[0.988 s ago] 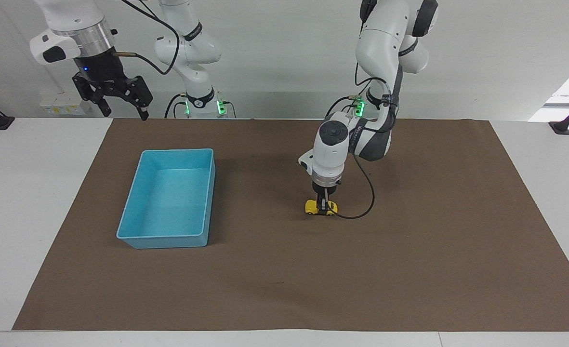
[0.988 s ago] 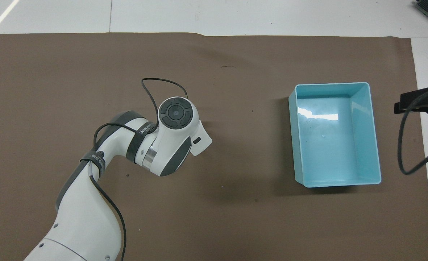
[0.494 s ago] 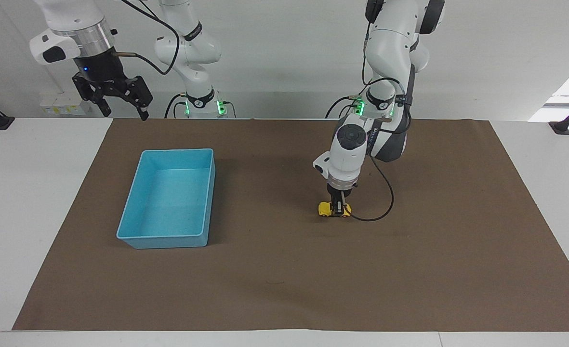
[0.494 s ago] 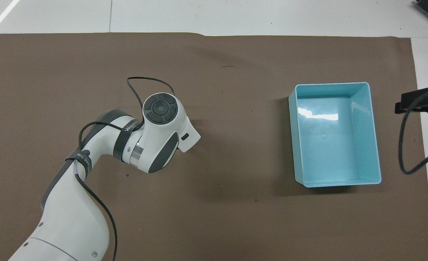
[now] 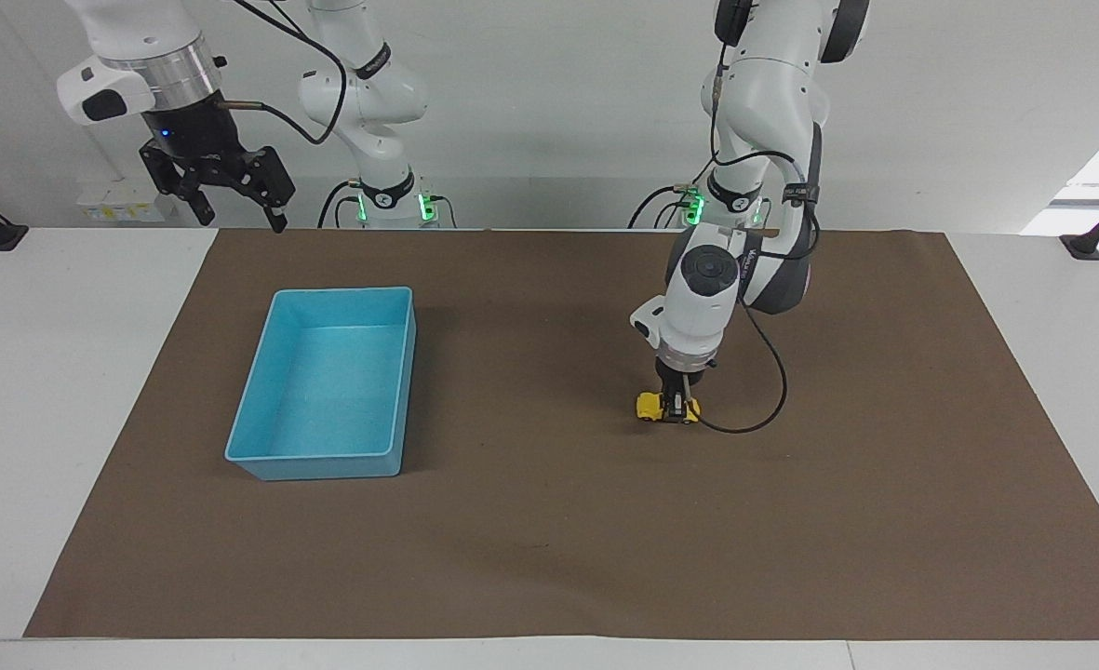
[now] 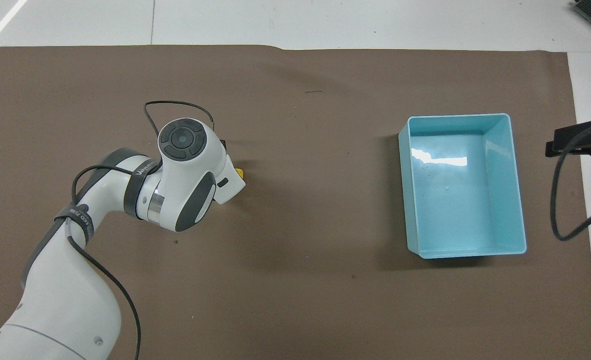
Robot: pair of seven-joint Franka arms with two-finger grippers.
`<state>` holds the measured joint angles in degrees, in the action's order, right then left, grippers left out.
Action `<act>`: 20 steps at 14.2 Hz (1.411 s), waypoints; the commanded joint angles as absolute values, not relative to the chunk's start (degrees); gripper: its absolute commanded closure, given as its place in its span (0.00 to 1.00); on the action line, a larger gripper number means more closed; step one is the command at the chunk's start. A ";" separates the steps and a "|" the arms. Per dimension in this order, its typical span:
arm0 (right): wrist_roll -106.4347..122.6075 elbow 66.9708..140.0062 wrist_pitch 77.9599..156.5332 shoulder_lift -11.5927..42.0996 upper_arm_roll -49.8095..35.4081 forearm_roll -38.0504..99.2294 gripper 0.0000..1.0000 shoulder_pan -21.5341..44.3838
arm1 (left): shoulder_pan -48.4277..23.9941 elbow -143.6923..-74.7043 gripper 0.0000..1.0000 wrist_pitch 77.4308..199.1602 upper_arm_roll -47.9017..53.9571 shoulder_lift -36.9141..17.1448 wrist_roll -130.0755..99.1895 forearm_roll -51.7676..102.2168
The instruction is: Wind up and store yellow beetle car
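Yellow beetle car (image 5: 666,408): bright yellow body, black wheels, clamped between the black fingers of the left gripper (image 5: 676,407)
Left arm (image 5: 712,288): white shell, dark grey panels, black cable
Bin (image 5: 330,384): plain light blue, no pattern
Mat (image 5: 549,521): flat brown; table (image 5: 56,372) white
Right gripper (image 5: 233,195): black, with a small blue light on its body, jaws apart
Green lights at both arm bases

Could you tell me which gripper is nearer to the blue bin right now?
Right. The right gripper hangs open in the air near the bin's robot-side corner; the left gripper is down on the mat, shut on the yellow car, well away.
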<state>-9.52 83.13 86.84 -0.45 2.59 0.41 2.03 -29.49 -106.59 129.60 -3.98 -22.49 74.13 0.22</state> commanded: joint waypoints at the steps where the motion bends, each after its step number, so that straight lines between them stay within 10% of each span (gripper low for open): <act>1: -10.11 82.79 86.57 -0.53 2.46 1.41 0.00 1.49 | -27.60 -109.24 1.00 133.33 -4.04 -23.73 77.86 -1.14; 9: -10.11 82.88 86.57 -0.53 2.46 1.49 0.00 1.49 | -25.22 -109.86 0.97 133.33 -4.04 -23.55 82.44 -1.23; 11: -10.11 82.88 86.57 -0.53 2.55 1.49 0.00 1.49 | -27.06 -109.25 0.00 132.54 -4.04 -23.47 82.09 -1.23; 20: -10.11 82.88 86.57 -0.53 2.46 1.41 0.00 1.49 | -26.81 -108.63 0.00 124.64 -4.22 -10.82 71.84 -1.06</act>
